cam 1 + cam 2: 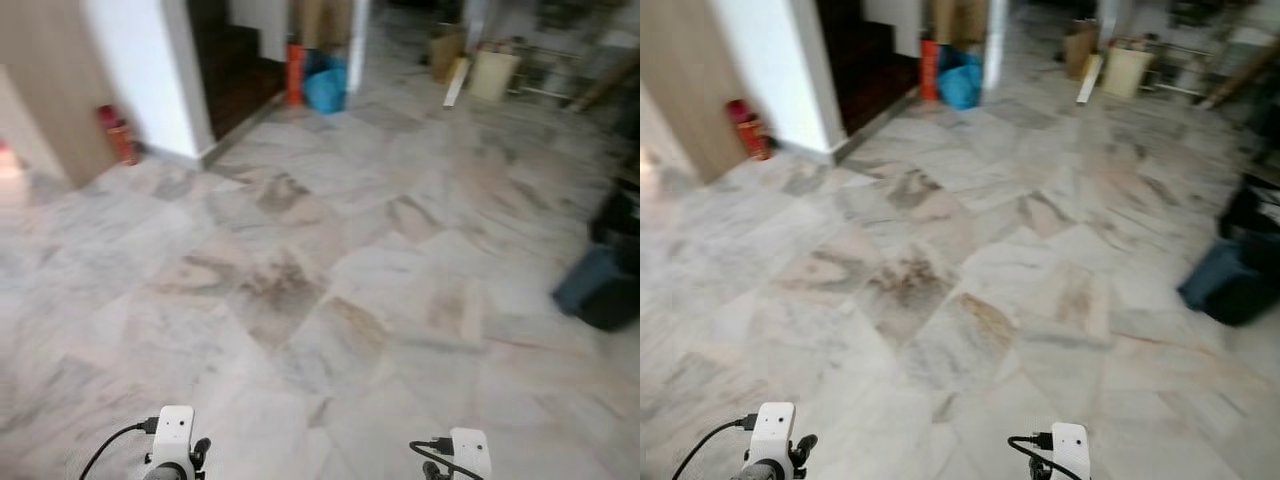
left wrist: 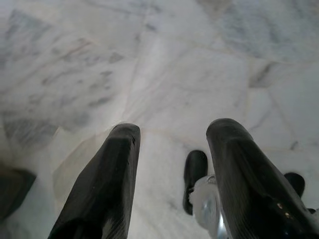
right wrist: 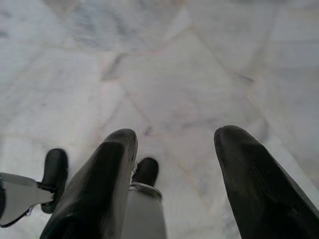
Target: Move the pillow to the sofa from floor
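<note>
Head view, left eye: open marble floor (image 1: 330,300) runs from 6 o'clock to 12, wide free lane through the middle. White wall corner (image 1: 150,70) at 10–11 o'clock with a dark doorway beside it; red object (image 1: 118,134) at the wall base, touching the wood panel edge. Blue bag (image 1: 326,88) and orange item (image 1: 294,72) at 12. Boxes and clutter (image 1: 480,68) at 1 o'clock. Dark blue soft item (image 1: 600,285), possibly the pillow, on the floor at 3 o'clock near the frame edge; blurred, cannot confirm.

Right eye: same layout.

Left wrist: left tool (image 2: 172,132) released, fingers (image 2: 107,184) apart, bare floor below.

Right wrist: right tool (image 3: 174,134) released, fingers (image 3: 99,184) apart over floor.
</note>
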